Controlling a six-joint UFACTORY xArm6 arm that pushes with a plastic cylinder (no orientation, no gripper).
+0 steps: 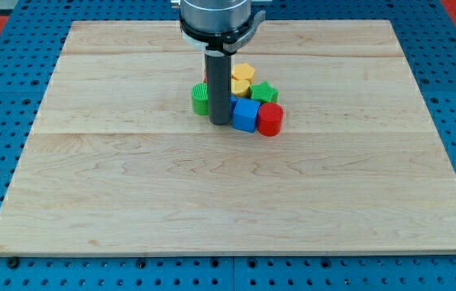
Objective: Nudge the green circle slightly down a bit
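Blue pegboard frames the wooden table (131,202), where my tip (220,123), a bare rod with no fingers to open or close, rests just right of the green circle (200,99). To nudge it down cleanly I should come round above it, though the rod may hide neighbouring blocks. No containers appear; the blue cube (246,115) and red cylinder (270,120) lie farther right.

Green circle (200,99): small ribbed green cylinder, upright, flat top facing up. Resting on the wooden counter (131,186), in the upper middle of it. Right side partly hidden behind the dark rod; only the left portion visible. Leftmost piece of the block cluster, at the view's left of the blue block (246,115), rod between them.
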